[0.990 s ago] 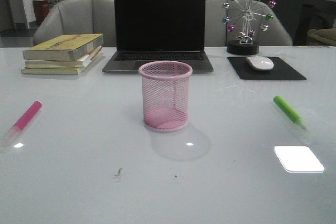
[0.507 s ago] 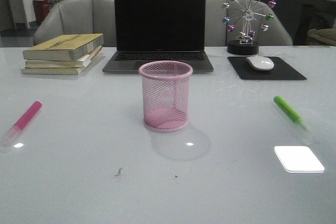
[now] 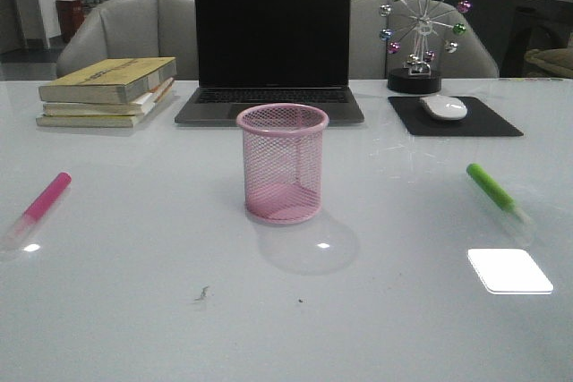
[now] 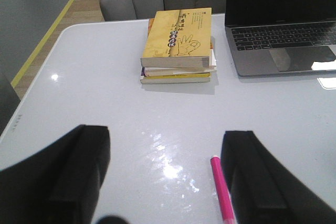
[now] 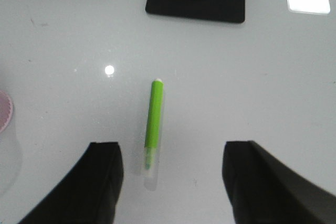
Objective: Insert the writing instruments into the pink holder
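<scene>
Frankly, nothing on the table has shifted across the last second: the pink holder (image 3: pixel 282 164) stands upright and empty at mid-table, just as before, and both markers lie where they lay. So the task has not visibly begun; both insertions remain to be done.

The magenta marker (image 3: pixel 40 202) lies flat well to the left of the holder, the green marker (image 3: pixel 495 191) flat well to the right, each apart from everything else. Neither arm shows in the front view, then or now.

The wrist views suggest the approach is under way. The left gripper (image 4: pixel 165 174) hangs with its jaws spread wide, the magenta marker (image 4: pixel 222 189) lying on the table beside the inner edge of one finger rather than centred. The right gripper (image 5: pixel 173 182) is likewise spread wide, with the green marker (image 5: pixel 153 121) almost centred in the gap. How high either one hangs above the table is hard to judge from these angles.
</scene>
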`<state>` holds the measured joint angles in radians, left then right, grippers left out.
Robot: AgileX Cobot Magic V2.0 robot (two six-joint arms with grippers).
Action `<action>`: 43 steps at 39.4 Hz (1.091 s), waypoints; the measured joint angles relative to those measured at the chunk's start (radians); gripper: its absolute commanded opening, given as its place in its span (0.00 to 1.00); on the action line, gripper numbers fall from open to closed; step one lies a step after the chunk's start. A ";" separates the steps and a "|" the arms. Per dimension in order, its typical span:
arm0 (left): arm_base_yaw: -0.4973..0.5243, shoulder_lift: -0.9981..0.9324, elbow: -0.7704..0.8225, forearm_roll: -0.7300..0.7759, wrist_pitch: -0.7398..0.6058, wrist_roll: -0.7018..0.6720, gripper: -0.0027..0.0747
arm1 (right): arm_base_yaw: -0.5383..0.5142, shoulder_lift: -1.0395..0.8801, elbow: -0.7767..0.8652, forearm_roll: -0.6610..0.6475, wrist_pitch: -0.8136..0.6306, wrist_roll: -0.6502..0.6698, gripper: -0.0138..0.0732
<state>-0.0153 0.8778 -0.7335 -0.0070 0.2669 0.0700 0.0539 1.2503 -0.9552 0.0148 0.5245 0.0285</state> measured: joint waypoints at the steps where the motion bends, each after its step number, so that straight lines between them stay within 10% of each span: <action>1: 0.000 0.000 0.000 0.000 0.000 0.000 0.69 | 0.000 0.028 -0.028 0.000 0.021 -0.006 0.76; 23: 0.000 0.000 0.000 -0.002 0.000 0.000 0.69 | 0.000 0.567 -0.528 0.022 0.340 -0.060 0.76; 43: 0.000 0.000 0.000 -0.002 0.000 0.000 0.69 | 0.015 0.764 -0.586 0.059 0.371 -0.063 0.76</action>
<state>-0.0153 0.8778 -0.7335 -0.0088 0.2669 0.0700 0.0684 2.0146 -1.5416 0.0738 0.8960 -0.0342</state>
